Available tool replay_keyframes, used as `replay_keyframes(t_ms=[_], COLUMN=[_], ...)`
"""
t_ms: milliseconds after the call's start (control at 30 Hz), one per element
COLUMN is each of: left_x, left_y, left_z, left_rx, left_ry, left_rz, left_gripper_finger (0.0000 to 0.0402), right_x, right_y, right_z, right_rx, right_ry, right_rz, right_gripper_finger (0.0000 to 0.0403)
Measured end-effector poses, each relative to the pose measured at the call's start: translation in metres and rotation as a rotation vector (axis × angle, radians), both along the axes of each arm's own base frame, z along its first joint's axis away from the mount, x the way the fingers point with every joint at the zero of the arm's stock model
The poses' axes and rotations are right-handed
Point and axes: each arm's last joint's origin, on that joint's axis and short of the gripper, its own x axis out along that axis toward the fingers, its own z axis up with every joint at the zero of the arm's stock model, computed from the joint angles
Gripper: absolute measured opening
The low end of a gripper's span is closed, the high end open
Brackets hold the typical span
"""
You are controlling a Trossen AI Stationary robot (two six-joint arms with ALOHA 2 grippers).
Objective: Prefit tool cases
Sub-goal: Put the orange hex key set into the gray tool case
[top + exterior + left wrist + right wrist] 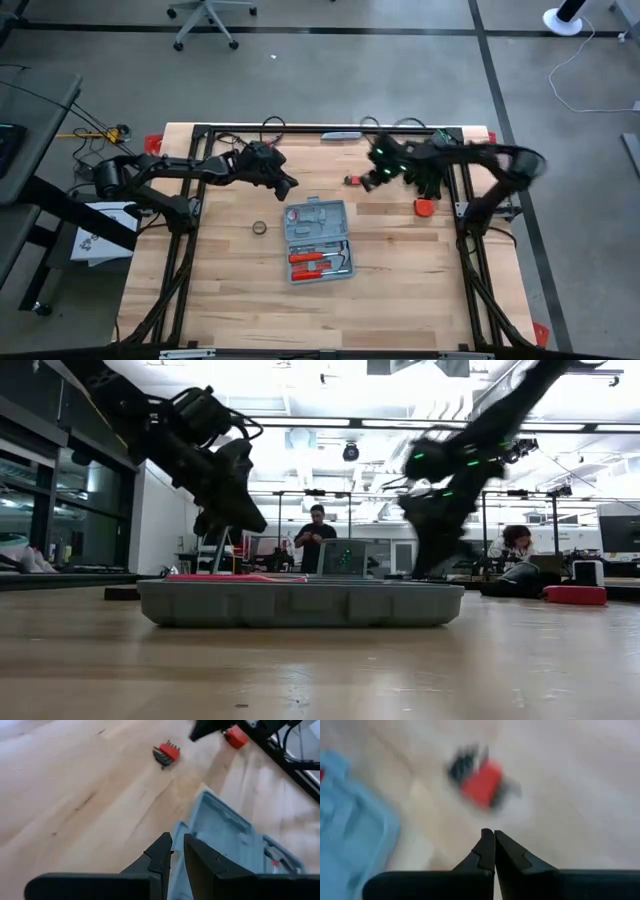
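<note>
High view, tool case (318, 241): lies open, flat on the wooden table (220, 300) near its middle; grey moulded inside faces up, with red-handled tools (312, 260) in the near half. The slots are too small to read.
High view, left gripper (287, 187): above the table just beyond the case's far left corner, holding nothing; finger gap not readable from here.
High view, right gripper (372, 179): above the far part of the table, right of the case and apart from it; the arm is smeared, so its outline is unclear.
High view, loose items: a small red and dark bit holder (353, 180) close by the right gripper; a red round piece (425, 207) further right; a small dark ring (260, 228) left of the case.
Low view, case (300, 602): seen edge-on as a low grey tray; its contents are hidden behind the wall, only a red strip shows above the rim.
Low view, arms: both hang above the case; fingertips of neither can be made out.
Low view, background: two people (316, 538) stand or sit in the room behind, small and indistinct.
Left wrist view, fingers (160, 854): slightly parted, a narrow gap between them, nothing in it; case corner (225, 835) lies below and ahead, partly cut off.
Right wrist view, fingers (485, 851): pressed together, empty; bit holder (481, 779) ahead is blurred; an edge of the case (350, 835) is cut off at the side.
</note>
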Motion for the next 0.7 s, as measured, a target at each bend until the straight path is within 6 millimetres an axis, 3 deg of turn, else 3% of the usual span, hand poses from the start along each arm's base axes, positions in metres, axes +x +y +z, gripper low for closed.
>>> replay_keyframes(t_ms=[167, 367, 533, 700], left_x=[0.004, 0.004, 0.005, 0.007], left_y=[-0.008, -0.006, -0.005, -0.007], left_z=[0.001, 0.001, 0.003, 0.005], left_rx=[0.027, 0.007, -0.003, -0.008], left_ry=[-0.005, -0.008, -0.028, -0.049], left_rz=[-0.013, 0.038, 0.089, 0.089], left_gripper_finger=[0.0046, 0.0046, 0.0046, 0.0046], right_x=[-0.039, -0.064, -0.068, -0.065], right_y=[0.044, 0.088, 0.105, 0.108], right_z=[0.008, 0.01, 0.005, 0.001], right_rx=[0.053, 0.052, 0.058, 0.038], right_ry=[-0.057, -0.104, -0.101, -0.089], right_rz=[-0.059, -0.126, -0.123, -0.098], right_gripper_finger=[0.0, 0.0, 0.0, 0.0])
